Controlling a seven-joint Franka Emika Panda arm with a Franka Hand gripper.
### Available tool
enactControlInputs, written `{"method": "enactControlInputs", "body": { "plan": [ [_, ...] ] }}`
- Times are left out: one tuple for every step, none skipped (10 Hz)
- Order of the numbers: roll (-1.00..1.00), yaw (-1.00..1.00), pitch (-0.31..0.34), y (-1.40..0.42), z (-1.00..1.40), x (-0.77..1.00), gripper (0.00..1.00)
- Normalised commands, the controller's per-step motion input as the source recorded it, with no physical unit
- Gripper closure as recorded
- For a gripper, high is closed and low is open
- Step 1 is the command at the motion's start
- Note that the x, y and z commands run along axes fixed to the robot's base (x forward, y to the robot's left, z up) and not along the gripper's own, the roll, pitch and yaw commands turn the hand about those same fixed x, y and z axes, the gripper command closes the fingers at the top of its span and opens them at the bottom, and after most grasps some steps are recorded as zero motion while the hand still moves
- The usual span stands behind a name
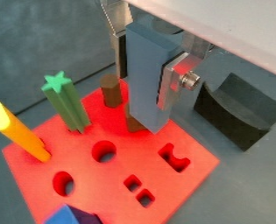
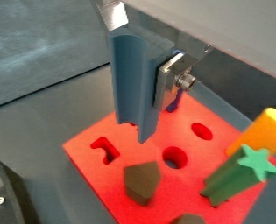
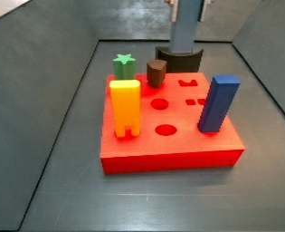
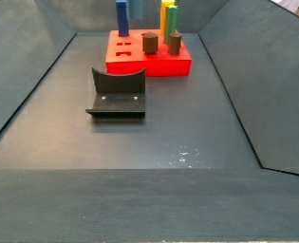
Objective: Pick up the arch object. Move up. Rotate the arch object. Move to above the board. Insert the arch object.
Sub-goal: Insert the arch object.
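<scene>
Gripper (image 1: 147, 87): above the board (image 1: 99, 179), over the edge nearest the fixture (image 1: 239, 109).
Jaws: closed onto the arch object (image 1: 143, 61), with one silver finger (image 1: 175, 83) flat against its side.
Arch object: upright, slate-grey in both wrist views, clear of the board, lower end well above the board's face beside the brown peg (image 1: 110, 92).
Board's other pieces: green star (image 1: 64, 101) and orange block (image 1: 17, 131) stand in the board.

tool (image 1: 148, 87) | silver fingers pointing down | clamped on a blue-grey piece (image 2: 134, 83)
</scene>
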Motion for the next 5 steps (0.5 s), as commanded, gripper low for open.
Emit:
{"method": "enactControlInputs", "body": {
  "plan": [
    [0.19, 0.19, -0.024, 0.00, -0.27, 0.74, 1.00],
    [0.17, -0.27, -0.139, 0.00, -0.67, 0.60, 1.00],
    [0.10, -0.58, -0.120, 0.00, -0.66, 0.54, 1.00],
    [0.10, -0.64, -0.081, 0.06, -0.62, 0.44, 1.00],
    [0.09, -0.60, -0.051, 0.11, -0.67, 0.44, 1.00]
  ]
}}
